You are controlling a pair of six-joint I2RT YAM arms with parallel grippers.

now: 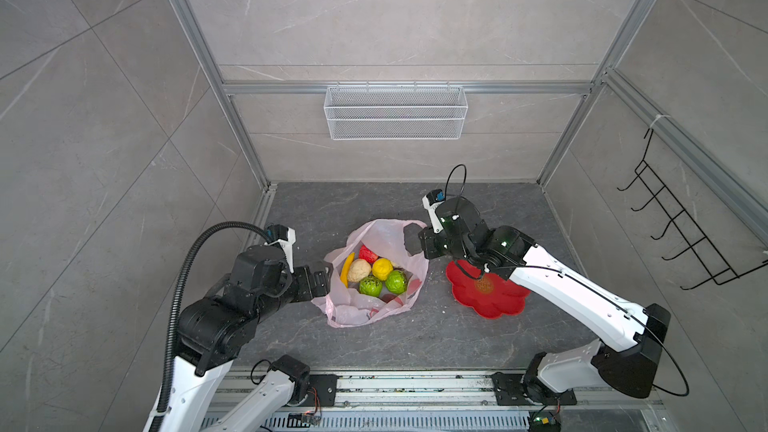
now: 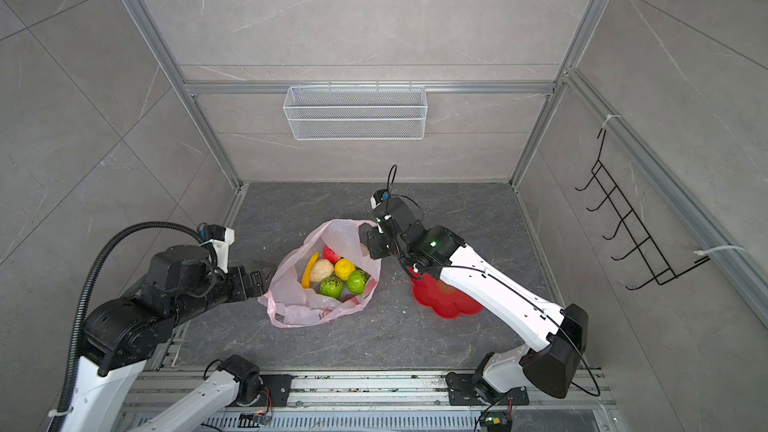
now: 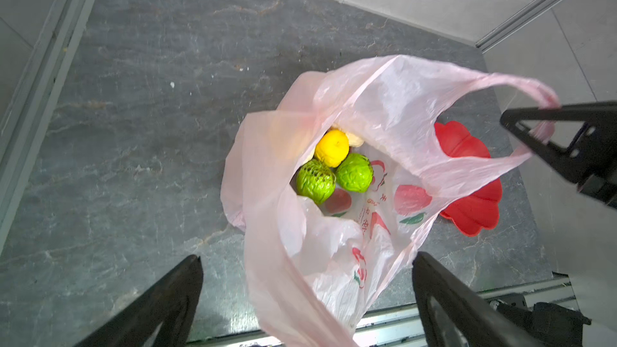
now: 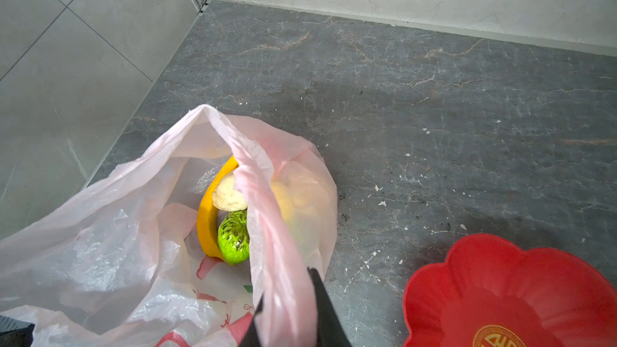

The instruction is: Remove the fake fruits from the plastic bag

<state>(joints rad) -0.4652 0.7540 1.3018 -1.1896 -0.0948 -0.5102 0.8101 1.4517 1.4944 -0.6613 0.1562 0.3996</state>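
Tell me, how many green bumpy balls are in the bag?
2. One green ball sits by the cream ball; the other green ball sits beside it, by the yellow ball. The plastic bag could hide more under its folds.

The plastic bag (image 2: 291,309) lies open, holding the fake fruits (image 2: 344,269).

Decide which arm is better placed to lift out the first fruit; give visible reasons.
Left. The left tool is open and empty beside the mouth of the plastic bag, with the fake fruits exposed. The right tool is shut on a bag handle, apparently holding the mouth open.
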